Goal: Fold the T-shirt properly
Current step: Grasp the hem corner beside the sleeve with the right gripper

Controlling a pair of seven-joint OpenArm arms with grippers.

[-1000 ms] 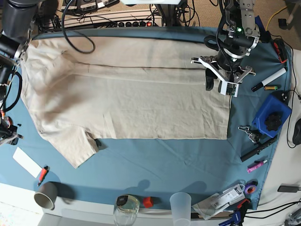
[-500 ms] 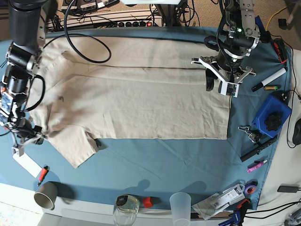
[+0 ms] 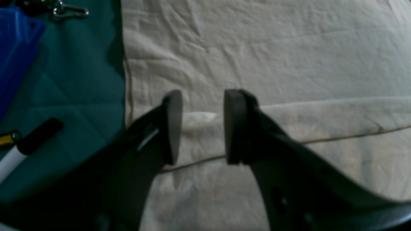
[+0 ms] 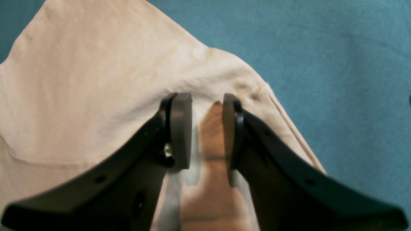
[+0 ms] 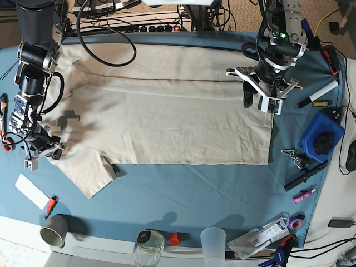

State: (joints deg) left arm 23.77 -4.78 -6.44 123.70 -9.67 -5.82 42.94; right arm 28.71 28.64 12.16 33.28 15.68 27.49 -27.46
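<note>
One lengthwise fold is all I can count as done so far: the far strip of the T-shirt [image 5: 167,119] has been turned over onto the body, leaving a long crease parallel to the far edge of the worktop [image 5: 183,194], while the near sleeve [image 5: 89,175] is not yet tucked and sticks out toward the near left corner. By my reckoning the sleeve, a second lengthwise fold and the crosswise folds are left, so I put us early in the job. The shirt lies flat across the far half of the blue-covered worktop, its long axis running from the left edge to the right edge; the straight hem faces the right edge, near the blue block [image 5: 321,136] and markers [image 5: 318,93], and the shoulder and sleeve end faces the left edge. My left claw [image 3: 200,126] hangs over the hem end at the crease, jaws parted, and in the wrist view I see only flat cloth between the pads, so I judge it is holding nothing. My right claw [image 4: 207,131] sits at the left edge over the sleeve's shoulder, jaws partly apart with tan cloth lying flat below them; that is not a pinch.
</note>
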